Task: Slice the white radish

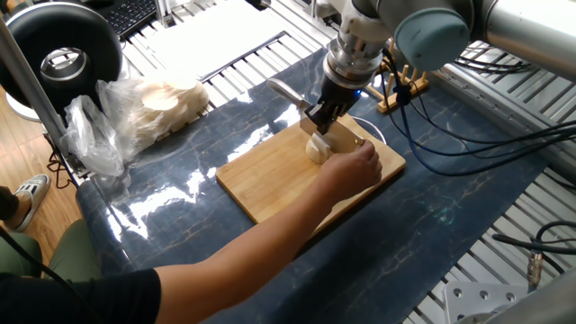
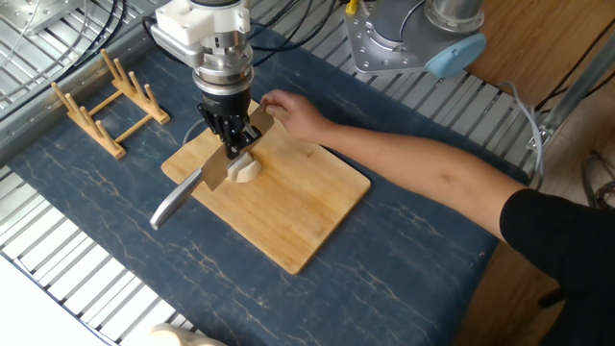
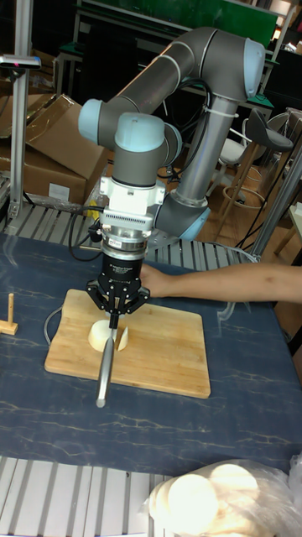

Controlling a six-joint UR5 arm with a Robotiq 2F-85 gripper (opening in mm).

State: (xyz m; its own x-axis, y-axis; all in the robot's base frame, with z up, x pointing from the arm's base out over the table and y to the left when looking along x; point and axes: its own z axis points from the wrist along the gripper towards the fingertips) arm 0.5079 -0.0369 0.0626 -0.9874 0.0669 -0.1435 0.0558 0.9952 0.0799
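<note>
The white radish (image 1: 315,150) (image 2: 248,173) (image 3: 100,335) lies on a wooden cutting board (image 1: 270,184) (image 2: 298,216) (image 3: 164,352). My gripper (image 1: 321,116) (image 2: 233,145) (image 3: 117,313) hangs right above it, shut on a knife (image 2: 207,175) (image 3: 106,361). The blade points down into the radish, splitting it into two pale parts in the tall fixed view. The knife's grey handle (image 1: 283,90) (image 2: 170,205) sticks out over the board's edge. A person's hand (image 1: 355,166) (image 2: 288,111) holds the far end of the blade above the board, behind the gripper.
A clear plastic bag of pale round slices (image 1: 157,108) (image 3: 201,499) lies off the board. A wooden rack (image 2: 104,101) (image 1: 400,88) stands on the dark blue mat. The person's arm (image 2: 432,178) reaches across the table. Cables (image 1: 468,135) trail near the arm's base.
</note>
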